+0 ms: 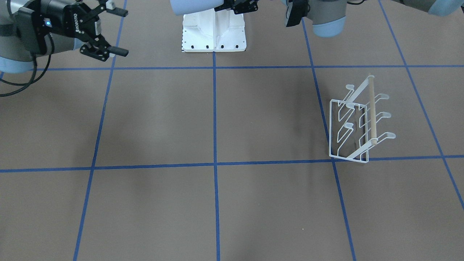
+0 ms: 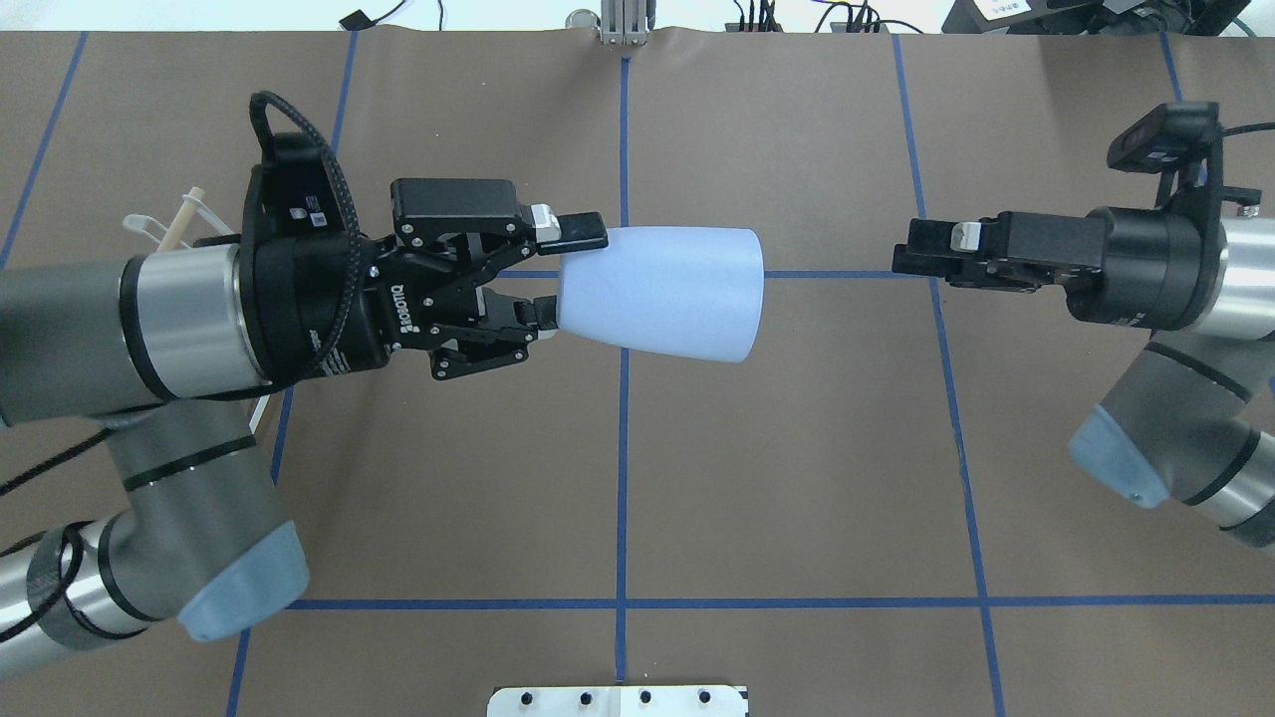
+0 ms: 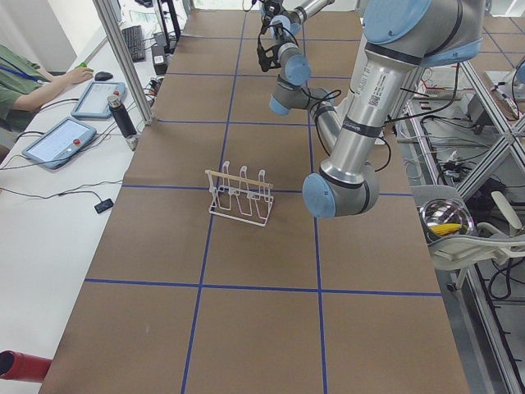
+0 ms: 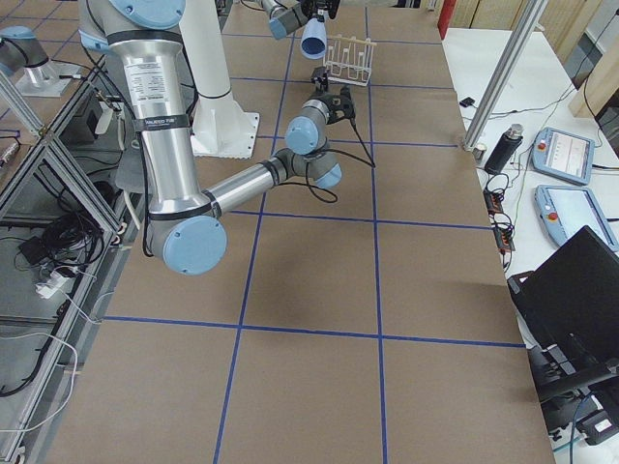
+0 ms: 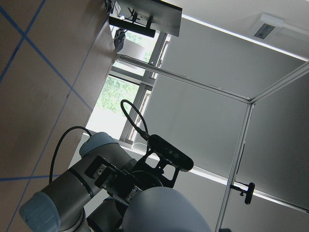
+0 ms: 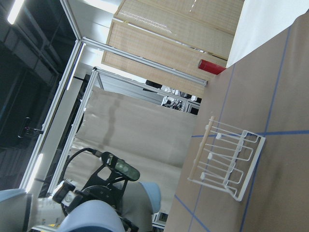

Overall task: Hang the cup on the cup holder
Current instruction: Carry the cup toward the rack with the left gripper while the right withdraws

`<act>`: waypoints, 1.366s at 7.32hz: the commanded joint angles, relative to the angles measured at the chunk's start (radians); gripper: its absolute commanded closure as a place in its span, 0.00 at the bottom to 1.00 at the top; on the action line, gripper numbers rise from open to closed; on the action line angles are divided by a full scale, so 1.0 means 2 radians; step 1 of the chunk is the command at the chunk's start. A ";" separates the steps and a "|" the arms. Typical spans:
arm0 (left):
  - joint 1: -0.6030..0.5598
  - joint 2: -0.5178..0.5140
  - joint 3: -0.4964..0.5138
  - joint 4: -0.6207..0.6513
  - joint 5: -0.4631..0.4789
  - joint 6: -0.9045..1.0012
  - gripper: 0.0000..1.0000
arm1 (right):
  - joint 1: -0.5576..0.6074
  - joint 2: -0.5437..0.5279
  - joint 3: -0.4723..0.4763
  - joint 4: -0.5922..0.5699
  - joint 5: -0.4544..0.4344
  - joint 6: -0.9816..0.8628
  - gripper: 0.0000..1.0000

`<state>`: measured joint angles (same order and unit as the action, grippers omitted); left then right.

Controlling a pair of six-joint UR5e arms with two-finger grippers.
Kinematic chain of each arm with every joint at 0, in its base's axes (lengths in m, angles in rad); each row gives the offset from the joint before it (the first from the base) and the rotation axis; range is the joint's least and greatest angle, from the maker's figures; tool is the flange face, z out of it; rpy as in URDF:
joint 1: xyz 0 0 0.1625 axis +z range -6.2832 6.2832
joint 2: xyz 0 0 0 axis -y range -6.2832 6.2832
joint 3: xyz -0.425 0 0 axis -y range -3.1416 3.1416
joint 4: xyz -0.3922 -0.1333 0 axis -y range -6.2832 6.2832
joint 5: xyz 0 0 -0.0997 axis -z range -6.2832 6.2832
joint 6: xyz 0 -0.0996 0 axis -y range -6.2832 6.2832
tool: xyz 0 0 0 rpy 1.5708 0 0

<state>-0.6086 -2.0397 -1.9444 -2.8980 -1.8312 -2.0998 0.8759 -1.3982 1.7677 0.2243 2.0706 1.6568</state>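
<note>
Cup [image 2: 657,291] at top edge near middle, in air, narrow end pinched by left gripper [image 2: 563,272]. Right gripper [image 1: 121,32] upper left, jaws apart. Cup holder [image 1: 372,112] at right. Turn rim down, lower slowly over prong [image 1: 385,96].

cup [image 2: 662,292] matt smooth plastic; cup holder [image 1: 357,123] white wire w/ wood dowel [image 1: 372,108]; table [image 1: 253,203] matt paper

White cup holder [image 6: 224,159] with its wooden dowel [image 6: 200,147] stands on the brown desk [image 6: 285,96] by the blue tape lines [image 6: 279,67], and the pale blue blob bottom-left is probably the cup [image 6: 91,217].
</note>
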 commanded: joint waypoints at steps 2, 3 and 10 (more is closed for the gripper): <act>-0.121 0.001 -0.001 0.161 -0.142 0.121 1.00 | 0.087 -0.005 -0.098 -0.012 0.047 -0.112 0.00; -0.147 0.003 -0.002 0.211 -0.163 0.173 1.00 | 0.123 -0.003 -0.121 -0.052 0.053 -0.155 0.00; -0.257 0.020 -0.112 0.711 -0.180 0.651 1.00 | 0.251 -0.014 -0.119 -0.560 0.032 -0.673 0.00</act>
<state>-1.0885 -2.0058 -2.1313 -1.6694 -2.1967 -0.9875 1.3676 -1.4070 1.5276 -0.7894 2.1275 0.3577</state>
